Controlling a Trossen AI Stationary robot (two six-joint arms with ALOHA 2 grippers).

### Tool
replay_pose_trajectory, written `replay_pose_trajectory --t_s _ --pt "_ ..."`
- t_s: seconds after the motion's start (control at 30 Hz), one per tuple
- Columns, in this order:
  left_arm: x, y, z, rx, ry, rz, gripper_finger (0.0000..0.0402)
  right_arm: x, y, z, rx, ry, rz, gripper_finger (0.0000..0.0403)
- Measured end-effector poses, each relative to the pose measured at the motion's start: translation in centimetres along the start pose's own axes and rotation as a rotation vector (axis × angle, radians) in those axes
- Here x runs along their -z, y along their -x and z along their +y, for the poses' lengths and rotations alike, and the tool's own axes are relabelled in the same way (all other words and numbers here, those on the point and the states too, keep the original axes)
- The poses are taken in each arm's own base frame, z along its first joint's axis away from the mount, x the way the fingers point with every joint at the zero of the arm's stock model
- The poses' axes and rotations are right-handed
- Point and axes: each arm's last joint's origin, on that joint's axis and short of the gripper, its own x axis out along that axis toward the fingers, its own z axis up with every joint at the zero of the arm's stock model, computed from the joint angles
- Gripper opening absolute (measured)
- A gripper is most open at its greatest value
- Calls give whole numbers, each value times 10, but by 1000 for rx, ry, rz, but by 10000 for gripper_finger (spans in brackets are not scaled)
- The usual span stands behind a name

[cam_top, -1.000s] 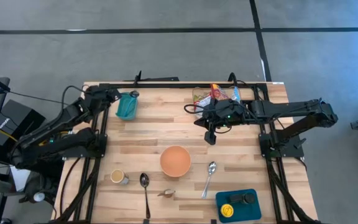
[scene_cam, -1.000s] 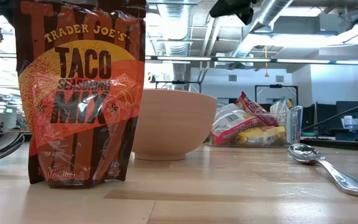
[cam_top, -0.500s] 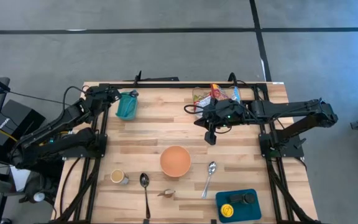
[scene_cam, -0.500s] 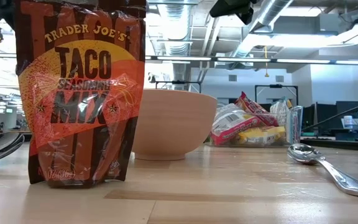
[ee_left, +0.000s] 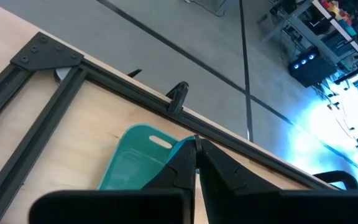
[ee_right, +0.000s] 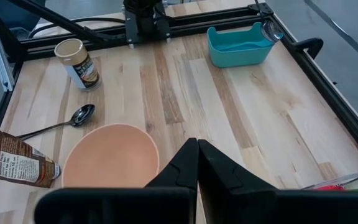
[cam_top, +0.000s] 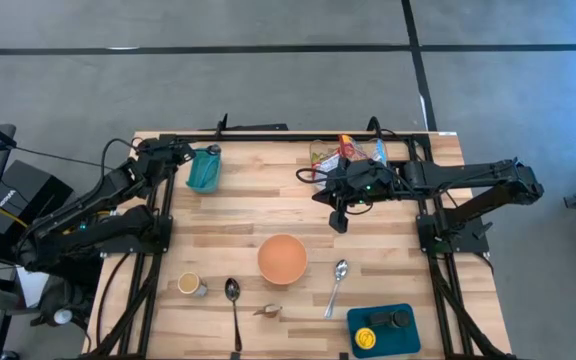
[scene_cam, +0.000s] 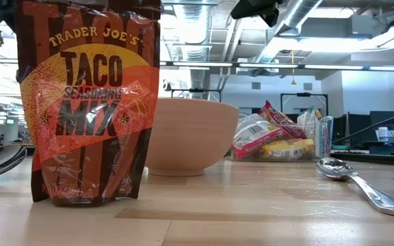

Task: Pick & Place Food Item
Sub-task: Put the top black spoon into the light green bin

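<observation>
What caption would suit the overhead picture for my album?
Two robot arms poised over a wooden table set with an orange bowl, two spoons, a teal bin and snack packets.

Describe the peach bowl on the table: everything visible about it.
The peach bowl is round, plain and matte, like ceramic or plastic, with a smooth rim and curved sides narrowing to a small base. It stands upright and looks empty. It sits on the wooden table near the middle, toward the front edge. Nothing touches it: the silver spoon lies apart at one side, the dark spoon toward the front, and the taco seasoning packet nearby. The right gripper, shut, hangs beyond it.
</observation>
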Motion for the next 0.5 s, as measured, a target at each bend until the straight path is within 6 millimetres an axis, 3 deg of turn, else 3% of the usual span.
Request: replay_pose_trajectory --t_s 0.5 --pt "0 0 0 -1 -49 -1 5 0 0 0 -2 -7 0 0"
